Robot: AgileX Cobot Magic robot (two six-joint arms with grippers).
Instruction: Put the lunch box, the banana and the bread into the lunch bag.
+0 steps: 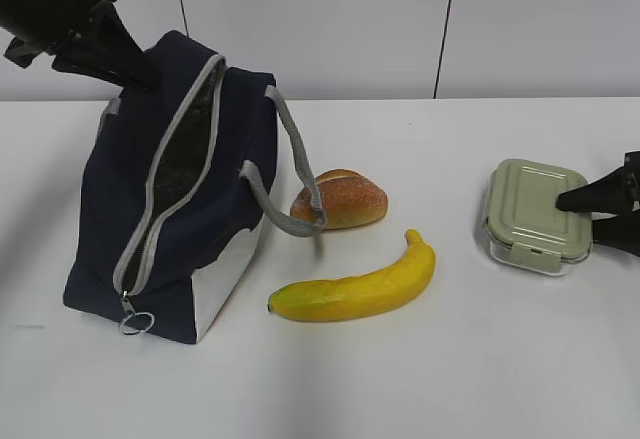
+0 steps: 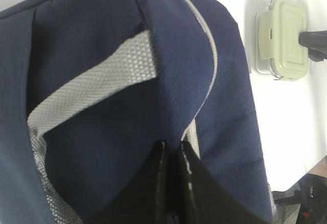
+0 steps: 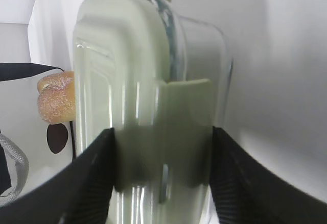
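Note:
The navy lunch bag (image 1: pixel 130 249) stands at the left with its zipper open and tilts to the right. My left gripper (image 1: pixel 148 72) is shut on the bag's top edge, and the left wrist view shows its fingers pinching the blue fabric (image 2: pixel 172 147). The bread (image 1: pixel 340 199) lies beside the bag. The banana (image 1: pixel 355 287) lies in front of the bread. The lunch box (image 1: pixel 530 209) sits on the table at the right. My right gripper (image 1: pixel 578 211) is closed on the box's right end, with the box (image 3: pixel 133 81) filling the gap between its fingers (image 3: pixel 162 132).
A grey bag handle (image 1: pixel 295 174) hangs down towards the bread. The zipper's ring pull (image 1: pixel 137 322) lies at the bag's front bottom corner. The white table (image 1: pixel 450 379) meets a pale wall behind. The lunch box (image 2: pixel 283 38) and bread (image 3: pixel 56 96) also show in the wrist views.

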